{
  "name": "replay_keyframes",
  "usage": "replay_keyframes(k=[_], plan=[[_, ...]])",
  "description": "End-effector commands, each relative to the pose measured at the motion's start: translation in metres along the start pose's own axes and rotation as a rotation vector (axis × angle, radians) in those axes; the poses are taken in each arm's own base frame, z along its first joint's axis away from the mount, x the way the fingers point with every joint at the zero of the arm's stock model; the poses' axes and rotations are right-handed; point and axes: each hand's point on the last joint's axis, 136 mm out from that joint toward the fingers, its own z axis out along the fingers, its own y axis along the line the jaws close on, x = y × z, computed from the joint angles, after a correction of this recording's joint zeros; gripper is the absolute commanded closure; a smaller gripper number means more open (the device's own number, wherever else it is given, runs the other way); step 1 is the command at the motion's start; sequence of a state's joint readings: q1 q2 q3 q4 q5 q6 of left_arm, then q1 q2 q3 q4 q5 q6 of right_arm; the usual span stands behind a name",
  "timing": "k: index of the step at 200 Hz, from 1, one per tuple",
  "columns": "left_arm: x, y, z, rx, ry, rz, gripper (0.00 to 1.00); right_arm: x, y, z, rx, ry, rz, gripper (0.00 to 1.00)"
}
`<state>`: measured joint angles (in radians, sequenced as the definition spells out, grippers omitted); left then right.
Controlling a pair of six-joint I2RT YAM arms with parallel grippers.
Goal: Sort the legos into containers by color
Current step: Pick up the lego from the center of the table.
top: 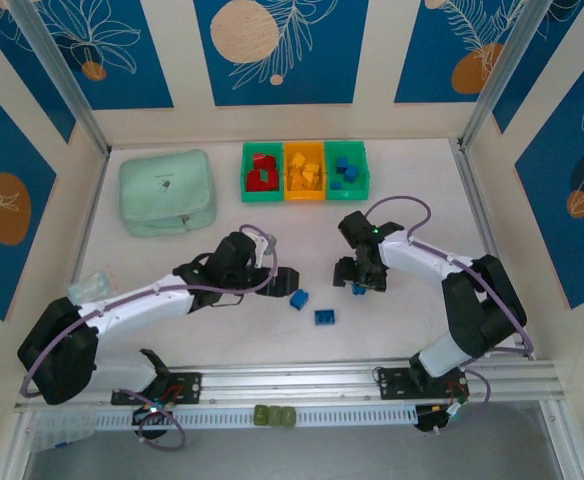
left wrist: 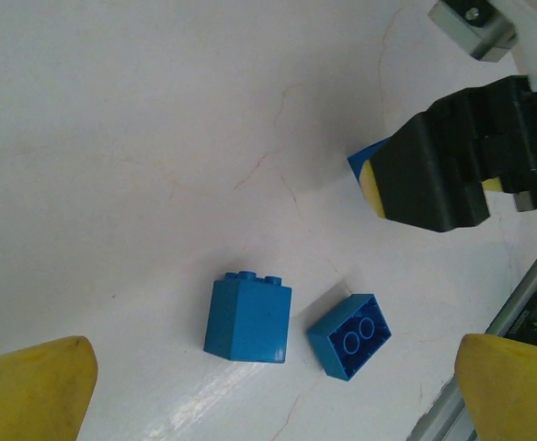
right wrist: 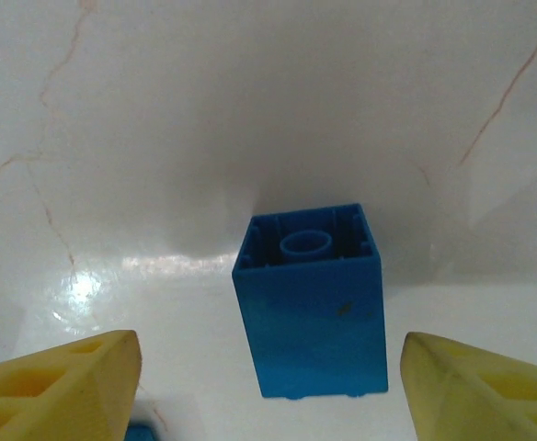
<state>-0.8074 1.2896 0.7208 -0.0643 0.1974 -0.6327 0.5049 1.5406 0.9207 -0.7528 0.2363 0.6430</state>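
Nearest the arm bases, two loose blue bricks lay on the pale tabletop (top: 172, 255). The nearer blue brick (top: 324, 317) was turned so its hollow underside faced up. A taller blue brick (top: 299, 299) sat just beyond it and slightly left, close but not touching. The left claw (top: 286, 280) hung just left of that taller brick, spread as wide as it goes and holding nothing; both bricks lay between and ahead of its yellow fingertips (left wrist: 31, 386). To the right, at about the same depth, the right claw (top: 360, 283) was lowered over a third blue brick (right wrist: 313, 299), which lay on its side with its hollow end showing. That claw was partly spread, one fingertip on each side of the brick with bare tabletop visible in both gaps, so it gripped nothing. At the far edge stood three joined bins: the left green bin (top: 246, 172) held red bricks (top: 262, 174), the orange bin (top: 288, 190) held yellow-orange bricks (top: 305, 176), and the right green bin (top: 363, 170) held blue bricks (top: 346, 172). Left of them, well apart, lay a mint-green pouch (top: 167, 190).
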Motion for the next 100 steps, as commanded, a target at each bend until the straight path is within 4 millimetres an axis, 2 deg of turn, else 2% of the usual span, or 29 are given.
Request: replay_keyframes(k=[1,61,100], plan=[[-0.0028,-0.0024,0.0046,-0.005,-0.016,0.035,0.01,-0.005,-0.0032,0.0064,0.031,-0.026,-0.007,0.29],[-0.0055,-0.0014,0.0042,-0.026,-0.015,0.051,0.01,-0.0106,-0.0046,0.0144,0.042,-0.025,-0.022,0.47],[-0.0098,-0.0021,0.0017,-0.038,-0.024,0.08,0.01,-0.0149,-0.004,0.0083,0.037,-0.046,-0.036,0.58]])
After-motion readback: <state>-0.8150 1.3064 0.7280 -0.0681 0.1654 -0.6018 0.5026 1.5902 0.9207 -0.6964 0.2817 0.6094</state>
